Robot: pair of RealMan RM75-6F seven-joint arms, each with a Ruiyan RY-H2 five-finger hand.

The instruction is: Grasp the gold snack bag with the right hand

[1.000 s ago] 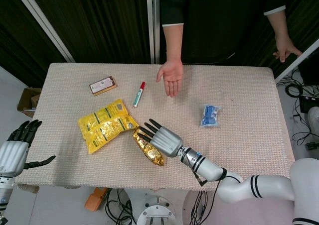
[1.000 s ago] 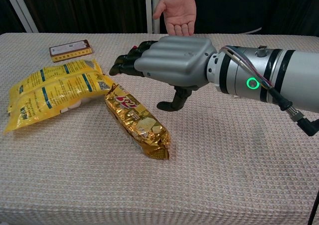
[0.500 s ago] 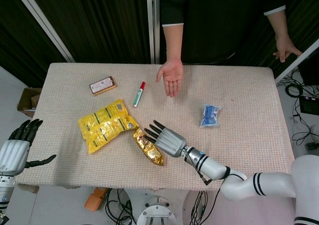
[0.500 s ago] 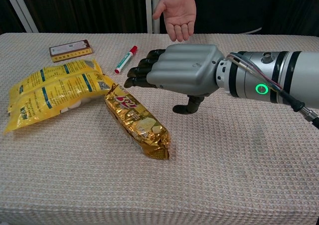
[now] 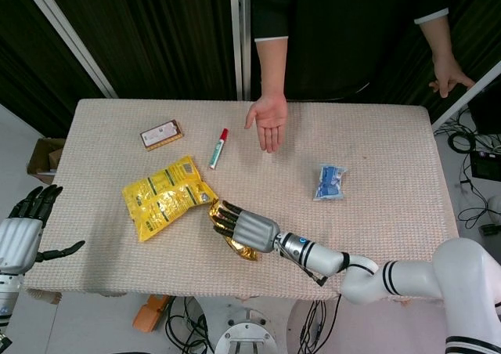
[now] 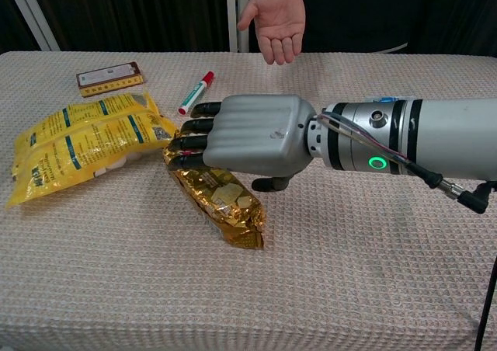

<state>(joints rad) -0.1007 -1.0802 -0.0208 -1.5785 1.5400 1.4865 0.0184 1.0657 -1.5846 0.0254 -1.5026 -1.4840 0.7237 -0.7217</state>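
The gold snack bag [image 5: 237,247] [image 6: 224,209] lies flat near the table's front edge, angled from upper left to lower right. My right hand [image 5: 247,228] [image 6: 250,134] hovers palm-down right over its upper half, covering that end. Its fingers [image 6: 191,126] stretch out over the bag's top end and its thumb [image 6: 268,184] hangs at the bag's right side. I cannot tell whether the palm touches the bag; nothing is gripped. My left hand [image 5: 20,233] stays off the table's left front corner, fingers spread, holding nothing.
A yellow snack bag [image 5: 167,196] [image 6: 85,141] lies just left of the gold one, nearly touching it. Farther back sit a red-capped marker [image 5: 218,148] [image 6: 196,92] and a brown box [image 5: 162,134] [image 6: 109,77]. A blue packet [image 5: 330,182] lies to the right. A person's open palm [image 5: 268,119] [image 6: 276,21] rests at the far edge.
My right hand has moved down and turned a little above the gold bag's upper half, now hiding that end. The left hand has barely moved.
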